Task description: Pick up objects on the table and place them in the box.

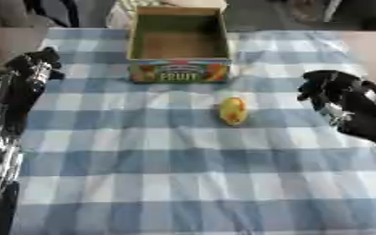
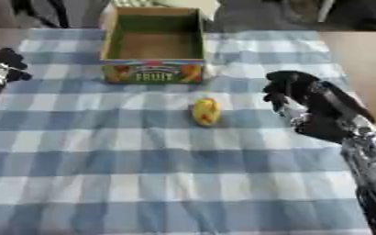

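The yellow fruit (image 1: 233,110) lies on its side on the counter (image 1: 183,183), to the left of our right hand (image 2: 300,103) and clear of it, untouched. It is a small rounded oval, smooth-looking, yellow with an orange-red blush along one side; we cannot make out what kind of fruit it is.

Our right hand hangs above the cloth near the counter's right edge, black with pale metal at the wrist, its fingers bent downward and inward toward the fruit yet holding nothing. How far they close we cannot tell, since the fingertips merge into one dark shape.

Beyond the fruit, farther from the hand and toward the far edge, stands the box (image 1: 178,71): an open-topped rectangular cardboard carton with green inner walls, a brown floor and a printed front panel reading "FRUIT" among coloured pictures. Nothing shows inside it.

Across the counter, well apart from all this, our left hand (image 1: 32,66) sits at the left edge, dark and curled, empty as far as we see; the right eye view cuts it off.

The counter wears a soft blue-and-white checked cloth.
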Controlling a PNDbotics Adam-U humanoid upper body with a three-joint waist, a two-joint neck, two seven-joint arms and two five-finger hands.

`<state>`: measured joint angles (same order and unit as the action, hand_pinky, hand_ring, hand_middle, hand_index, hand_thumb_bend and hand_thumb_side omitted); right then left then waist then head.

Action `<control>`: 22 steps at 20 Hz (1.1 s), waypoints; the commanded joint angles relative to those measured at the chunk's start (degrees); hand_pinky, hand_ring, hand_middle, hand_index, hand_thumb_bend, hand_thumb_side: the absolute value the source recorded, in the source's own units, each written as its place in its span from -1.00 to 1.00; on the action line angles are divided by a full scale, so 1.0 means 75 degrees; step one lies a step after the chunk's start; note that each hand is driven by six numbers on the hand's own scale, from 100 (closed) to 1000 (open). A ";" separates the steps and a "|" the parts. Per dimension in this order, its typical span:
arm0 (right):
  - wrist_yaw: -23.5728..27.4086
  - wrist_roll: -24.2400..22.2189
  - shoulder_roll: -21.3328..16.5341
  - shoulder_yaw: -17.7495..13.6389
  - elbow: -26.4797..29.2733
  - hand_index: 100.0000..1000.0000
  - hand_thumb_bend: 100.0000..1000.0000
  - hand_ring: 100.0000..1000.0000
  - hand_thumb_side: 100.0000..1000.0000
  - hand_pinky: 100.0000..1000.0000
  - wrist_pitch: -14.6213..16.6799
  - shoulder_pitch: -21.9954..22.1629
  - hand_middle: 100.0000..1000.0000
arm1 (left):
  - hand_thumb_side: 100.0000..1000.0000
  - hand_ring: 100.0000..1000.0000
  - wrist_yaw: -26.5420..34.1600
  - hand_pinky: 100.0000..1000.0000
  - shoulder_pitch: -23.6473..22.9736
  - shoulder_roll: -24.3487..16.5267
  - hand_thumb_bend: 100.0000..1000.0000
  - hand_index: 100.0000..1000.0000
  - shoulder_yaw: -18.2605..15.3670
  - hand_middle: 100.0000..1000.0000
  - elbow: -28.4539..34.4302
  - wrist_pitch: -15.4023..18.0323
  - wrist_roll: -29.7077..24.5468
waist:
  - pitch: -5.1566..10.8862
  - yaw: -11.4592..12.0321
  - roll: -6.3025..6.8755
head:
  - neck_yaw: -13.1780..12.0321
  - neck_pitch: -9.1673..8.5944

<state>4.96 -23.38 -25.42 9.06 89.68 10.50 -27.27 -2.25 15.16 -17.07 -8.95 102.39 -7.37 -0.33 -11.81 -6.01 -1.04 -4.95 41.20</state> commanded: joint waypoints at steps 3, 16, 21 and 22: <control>-0.0139 -0.0145 -0.0571 0.0278 -0.0186 0.66 -1.00 0.32 -0.62 0.76 0.0328 -0.0497 0.28 | 0.25 0.11 0.0039 0.58 0.0082 -0.0086 -0.54 0.30 0.0026 0.06 0.0157 0.0021 -0.0052 | 0.0155 0.0044 0.0013 | 0.0066 -0.0069; -0.1579 -0.0632 -0.0343 0.1056 -0.2231 0.68 -1.00 0.37 -0.83 0.78 0.1318 -0.1834 0.32 | 0.25 0.11 0.0072 0.58 0.0074 -0.0039 -0.54 0.30 0.0117 0.06 0.0120 0.0054 -0.0145 | 0.0257 0.0213 0.0087 | 0.0312 -0.0072; -0.2383 -0.0499 0.0192 0.0918 -0.3462 0.68 -1.00 0.38 -0.82 0.78 0.1651 -0.2252 0.33 | 0.25 0.11 0.0089 0.58 0.0081 0.0010 -0.54 0.31 0.0166 0.06 0.0107 0.0067 -0.0197 | 0.0291 0.0309 0.0138 | 0.0430 -0.0052; -0.2528 -0.0444 0.0283 0.0869 -0.3662 0.68 -1.00 0.38 -0.83 0.78 0.1711 -0.2324 0.33 | 0.25 0.11 0.0091 0.58 0.0082 0.0017 -0.54 0.31 0.0174 0.06 0.0104 0.0070 -0.0205 | 0.0297 0.0335 0.0147 | 0.0459 -0.0048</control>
<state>-12.46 -27.01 -23.32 16.47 63.59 22.56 -43.29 -1.97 15.16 -16.56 -7.76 102.35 -6.95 -1.61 -10.64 -3.46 0.02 -1.85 41.18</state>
